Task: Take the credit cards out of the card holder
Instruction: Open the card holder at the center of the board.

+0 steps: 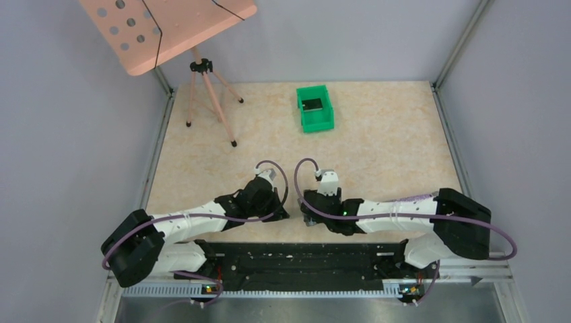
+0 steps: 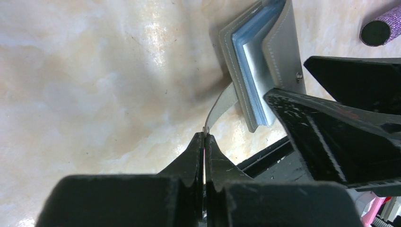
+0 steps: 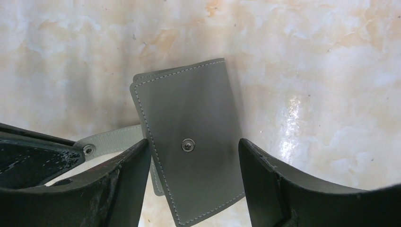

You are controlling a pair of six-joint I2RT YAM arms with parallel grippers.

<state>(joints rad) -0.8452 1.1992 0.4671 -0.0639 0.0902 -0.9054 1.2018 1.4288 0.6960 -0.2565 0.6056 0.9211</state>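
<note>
1. I count one card holder (image 3: 198, 109), grey with pale stitching. It sits between the two pincers, close to the near edge of the table (image 1: 377, 148).
2. From the left wrist I see a stack of light blue sleeves (image 2: 257, 56) in its partly open fold. I cannot count any cards.
3. It has two metal snaps: one stud (image 3: 188, 145) on the grey outer face and one (image 3: 88, 150) on the closing strap (image 2: 222, 106).
4. The left pincer (image 2: 204, 137) is pressed together, pinching the end of that strap.
5. The right pincer (image 3: 193, 142) is spread, with one finger at each long side of the holder. I cannot tell whether the pads touch it.
6. Elsewhere there is one green bin (image 1: 316, 124) holding one dark flat item (image 1: 312, 104), one purple cylinder (image 2: 380, 28) and one pink perforated stand (image 1: 168, 27) on a tripod.
7. Any marking on the stud is too small to read.
8. The black base rail (image 2: 265, 156) lies just beside the holder's near end. Bare table stretches from the holder toward the bin, which is well apart at the back. The stand's legs are at the far left.
</note>
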